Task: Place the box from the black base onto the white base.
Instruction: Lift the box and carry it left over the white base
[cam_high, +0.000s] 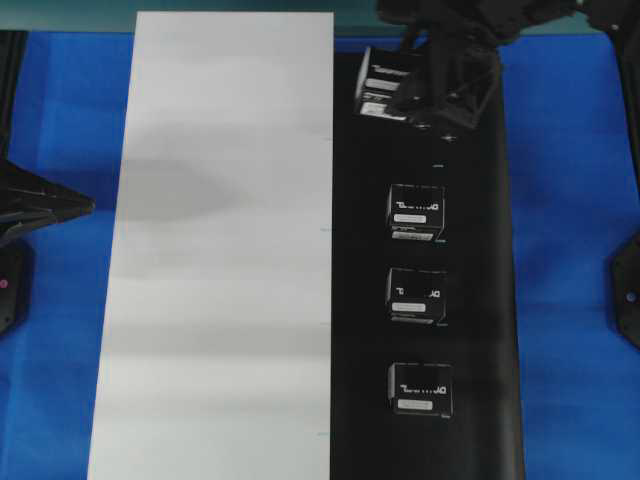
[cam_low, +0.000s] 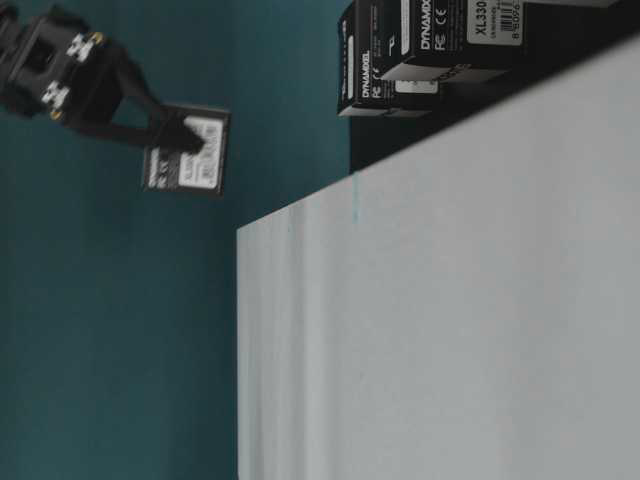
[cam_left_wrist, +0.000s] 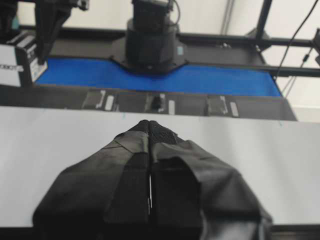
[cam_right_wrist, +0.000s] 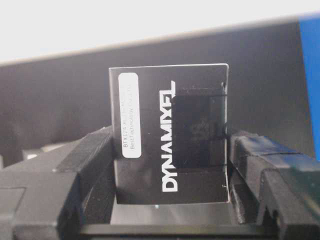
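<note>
Now, from the left: my left tool (cam_left_wrist: 150, 131) rests with its tips pressed together left of the white base (cam_high: 220, 250), idle. Right of that, three spare cartons sit in a row on the black base (cam_high: 480, 250). At the far end my right tool (cam_right_wrist: 170, 155) is clamped on the box (cam_high: 385, 82), lifted clear. Next I judge: carry it leftward over the white sheet, then lower.

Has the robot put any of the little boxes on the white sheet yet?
Not yet. The white sheet has no box on it. The right gripper is shut on one box, lifted off the table over the far end of the black sheet. Three more boxes wait there in a row. The left gripper is shut, holding nothing.
</note>
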